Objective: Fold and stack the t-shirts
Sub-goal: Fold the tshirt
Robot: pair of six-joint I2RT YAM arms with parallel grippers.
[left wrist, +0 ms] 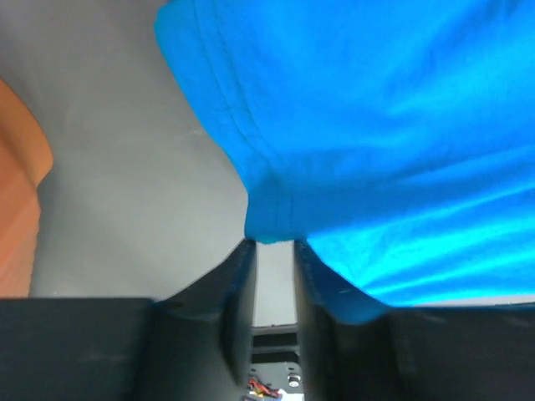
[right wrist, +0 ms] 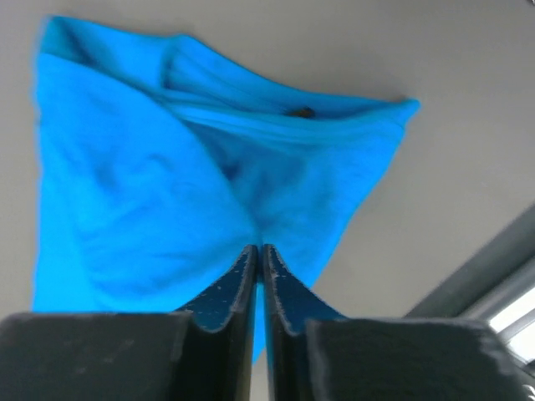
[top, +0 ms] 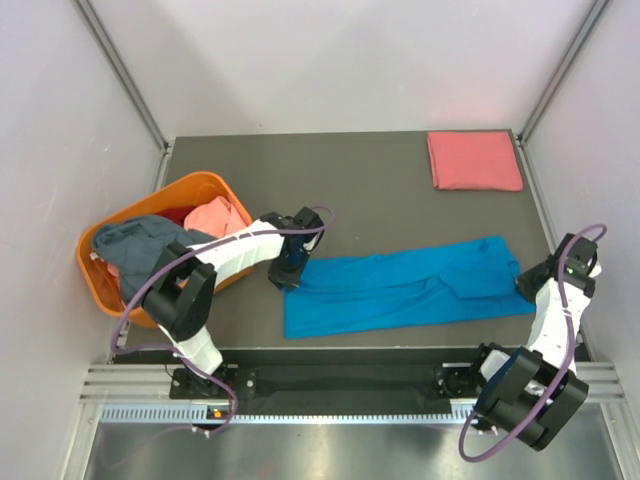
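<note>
Right gripper first: fingers drawn together above the right-hand end of the bright blue t-shirt (top: 400, 290), with no cloth held at the tips

Left gripper (left wrist: 272, 244): jaws parted by a narrow gap with grey table showing between them. A hemmed corner of the same shirt sits right at the fingertips and is not clamped, as far as I can see from here

Bright blue t-shirt: one, lying on the table (top: 350, 180) as a long, rumpled band. It runs left to right across the near half and spans the space between the two grippers

Folded salmon-pink t-shirt (top: 475, 160): one, a neat rectangle flat on the table at the far right corner, well apart from the blue shirt

Orange plastic basket (top: 190, 185): one, at the table's left edge, just beside the left arm

Contents of the basket: a grey-blue t-shirt (top: 140, 245), crumpled, on the near side; a crumpled salmon-pink t-shirt (top: 218, 215) on the far right side, against the rim

Both heaped, unfolded
</note>
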